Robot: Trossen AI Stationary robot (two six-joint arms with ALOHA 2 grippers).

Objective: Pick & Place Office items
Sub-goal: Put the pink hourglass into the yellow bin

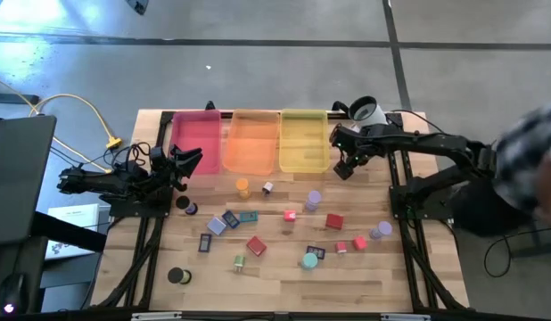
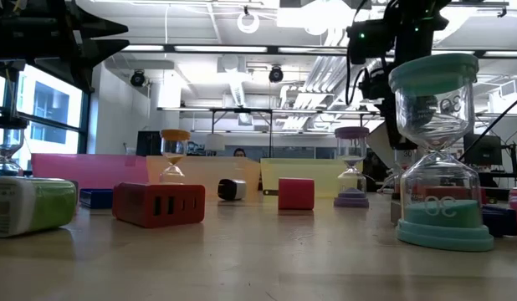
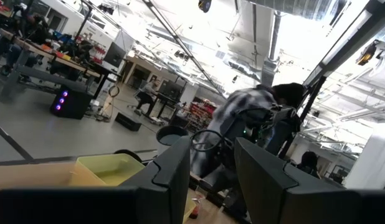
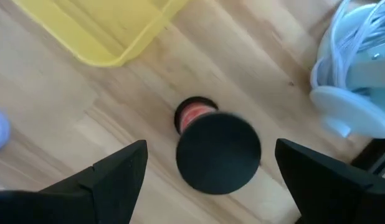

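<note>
Wooden table [image 1: 284, 276] — right tool [image 4: 208, 186] spread wide over black-capped, red-filled hourglass [image 4: 214, 149]; nothing held.

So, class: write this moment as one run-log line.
right gripper: open, above black-topped sand timer beside yellow tray | left gripper: empty, near pink tray | trays: empty

1. Three translucent plastic trays sit in a row: pink [image 1: 196, 138], orange [image 1: 251, 141] and yellow [image 1: 303, 139], the yellow nearest the black right claw [image 1: 345, 165].
2. Directly beneath that claw stands a black-capped hourglass timer with red sand [image 4: 217, 151].
3. On the pale wooden table [image 1: 284, 276]: a red cube [image 1: 333, 221], a teal-capped hourglass [image 2: 438, 150], an orange-capped hourglass [image 2: 174, 155], a purple-capped hourglass [image 2: 351, 165].
4. Beside the black left claw [image 1: 188, 160], a yellow cable [image 1: 93, 116].
</note>
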